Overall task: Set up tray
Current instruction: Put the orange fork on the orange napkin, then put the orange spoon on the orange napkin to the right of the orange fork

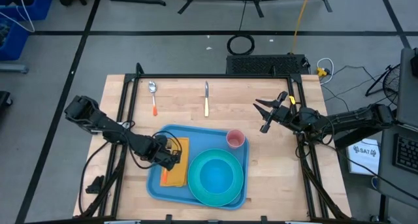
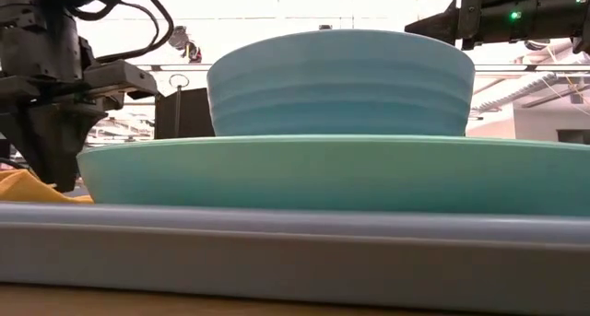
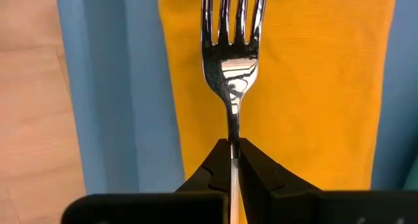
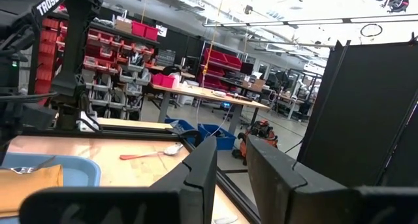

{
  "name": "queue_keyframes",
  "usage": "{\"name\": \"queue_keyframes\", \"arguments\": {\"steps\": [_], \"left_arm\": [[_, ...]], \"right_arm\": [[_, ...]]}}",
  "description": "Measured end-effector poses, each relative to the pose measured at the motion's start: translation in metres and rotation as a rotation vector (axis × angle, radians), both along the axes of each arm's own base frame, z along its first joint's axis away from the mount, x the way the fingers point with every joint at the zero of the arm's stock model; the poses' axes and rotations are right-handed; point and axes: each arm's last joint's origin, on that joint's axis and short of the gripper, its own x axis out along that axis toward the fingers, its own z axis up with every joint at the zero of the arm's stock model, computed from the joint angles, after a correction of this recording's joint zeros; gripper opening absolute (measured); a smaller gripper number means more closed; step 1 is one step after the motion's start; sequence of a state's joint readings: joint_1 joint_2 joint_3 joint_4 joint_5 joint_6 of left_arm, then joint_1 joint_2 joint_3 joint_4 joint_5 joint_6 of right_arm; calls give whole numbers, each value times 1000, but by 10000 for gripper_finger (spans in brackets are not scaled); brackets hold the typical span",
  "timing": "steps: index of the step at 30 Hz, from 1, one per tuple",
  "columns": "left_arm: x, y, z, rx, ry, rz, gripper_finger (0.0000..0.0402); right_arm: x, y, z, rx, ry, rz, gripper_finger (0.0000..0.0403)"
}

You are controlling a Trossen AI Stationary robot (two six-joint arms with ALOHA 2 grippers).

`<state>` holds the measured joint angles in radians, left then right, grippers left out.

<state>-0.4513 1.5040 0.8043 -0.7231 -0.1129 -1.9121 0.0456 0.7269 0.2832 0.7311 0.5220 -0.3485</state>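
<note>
The blue tray [image 1: 163, 181] lies near the table's near edge and carries an orange napkin [image 1: 176, 164], a turquoise plate [image 1: 225, 196] with a bowl [image 1: 215, 175] on it, and a pink cup [image 1: 235, 140]. My left gripper [image 1: 172, 157] stands over the napkin [image 3: 313, 87], shut on a silver fork [image 3: 233, 61] whose tines lie above the cloth. Over the table's right side, my right gripper [image 1: 261, 116] hovers open, with nothing between its fingers [image 4: 232, 165]. In the low view the left gripper [image 2: 51, 159] reaches down beside the plate [image 2: 341, 173]. My left gripper pinches the fork between its two fingers [image 3: 258, 168] at the thin neck [image 3: 233, 129] just below the tines. The fingers point down from above and lie across the handle. The fork lies level over the napkin; whether it rests on the cloth I cannot tell.
A spoon with an orange handle [image 1: 153, 96] and a knife [image 1: 206, 98] lie on the bare wood toward the far edge. Bare wood [image 1: 281, 178] lies to the right of the tray. A black frame borders the table.
</note>
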Motion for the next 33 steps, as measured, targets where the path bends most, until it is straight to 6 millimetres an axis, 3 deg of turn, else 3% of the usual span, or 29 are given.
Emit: {"name": "queue_keyframes", "arguments": {"steps": [10,25,28,33], "left_arm": [[4,6,0,5,-13,-25,16],[5,6,1,-9,-17,-51,115],[4,8,14,17,-84,-84,119],[-8,20,54,172,-195,-113,119]], "right_arm": [[0,0,0,0,0,0,77],[0,0,0,0,2,0,77],[0,0,0,0,2,0,77],[0,0,0,2,1,1,77]]}}
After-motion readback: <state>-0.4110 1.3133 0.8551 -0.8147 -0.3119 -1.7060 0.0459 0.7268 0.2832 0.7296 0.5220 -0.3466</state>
